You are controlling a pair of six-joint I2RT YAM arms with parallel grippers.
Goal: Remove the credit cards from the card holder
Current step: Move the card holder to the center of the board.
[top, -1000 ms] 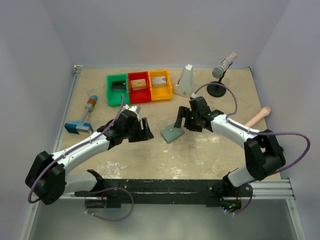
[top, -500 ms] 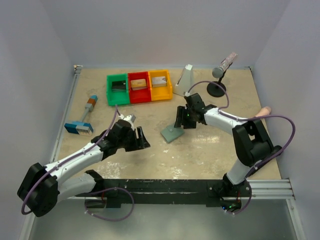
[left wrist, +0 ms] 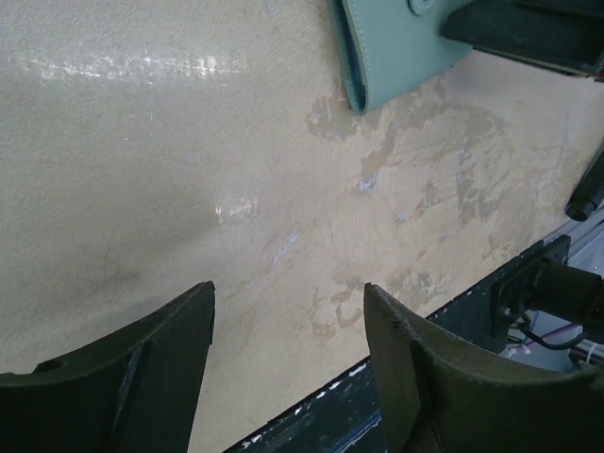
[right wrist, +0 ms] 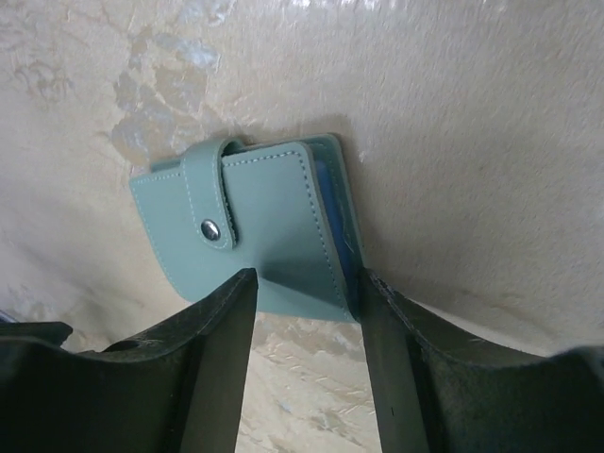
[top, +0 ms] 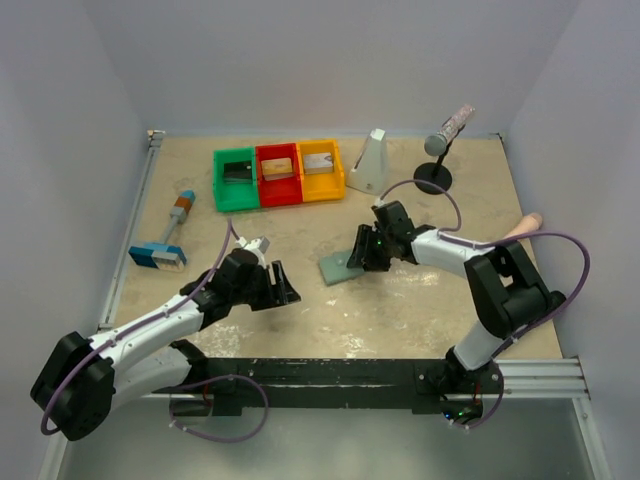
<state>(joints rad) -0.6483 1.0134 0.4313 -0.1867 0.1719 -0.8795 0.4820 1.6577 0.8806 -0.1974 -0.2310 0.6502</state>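
The blue-grey card holder (right wrist: 250,231) lies on the table, folded shut with its snap tab fastened. It also shows in the top view (top: 338,266) and in the left wrist view (left wrist: 396,47). My right gripper (right wrist: 302,274) is open, its fingers either side of the holder's near end, the right finger against its edge. My left gripper (left wrist: 288,288) is open and empty over bare table, to the left of the holder (top: 280,285). A black card (top: 237,170) lies in the green bin, an orange-gold card (top: 277,166) in the red bin, a silver-grey card (top: 318,160) in the yellow bin.
The three bins (top: 278,190) stand at the back left. A blue-headed brush (top: 160,253) lies at the far left. A white wedge-shaped object (top: 372,160), a microphone on a stand (top: 440,140) and a wooden handle (top: 525,222) are at the back right. A black rail (top: 330,375) runs along the near edge.
My left arm has drawn back toward the near left, away from the bins. My right gripper has shifted slightly nearer and lower at the card holder.
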